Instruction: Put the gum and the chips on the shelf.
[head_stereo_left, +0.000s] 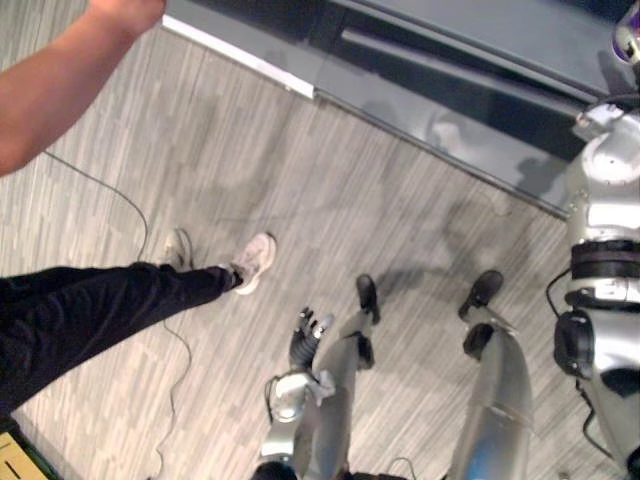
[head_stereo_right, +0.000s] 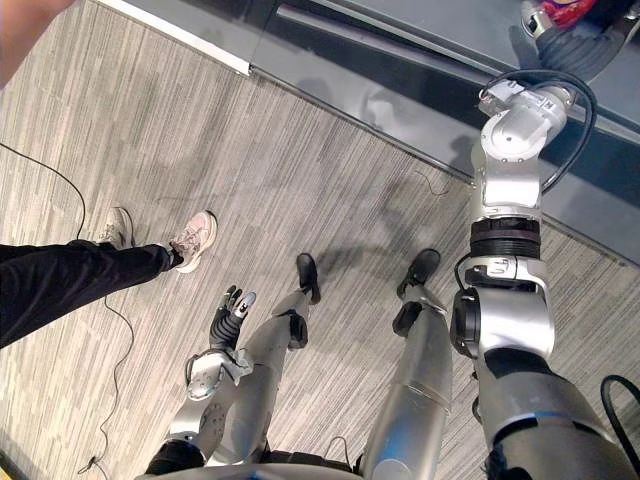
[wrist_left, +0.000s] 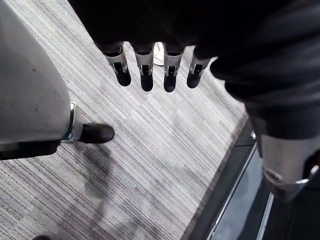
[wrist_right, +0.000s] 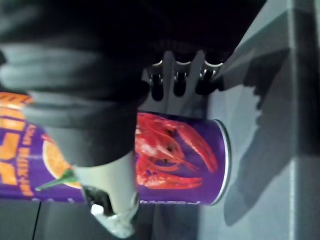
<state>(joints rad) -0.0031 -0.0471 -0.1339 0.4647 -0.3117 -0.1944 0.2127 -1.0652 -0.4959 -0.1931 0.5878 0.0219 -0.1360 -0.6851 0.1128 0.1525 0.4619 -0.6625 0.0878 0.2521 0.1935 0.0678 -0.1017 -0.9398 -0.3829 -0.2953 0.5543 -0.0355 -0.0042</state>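
Soft, even light from above fills the head views. The grey striped floor is bright, and the person's arm at upper left looks a warm reddish brown. The dark shelf along the top carries dull, pale reflections. In the right wrist view the chips can is well lit and throws a dark, soft-edged shadow on the shelf. The cover of the left hand reads almost black.

Silver-grey arms, dark ribbed wrist covers, dark-tipped silver fingers
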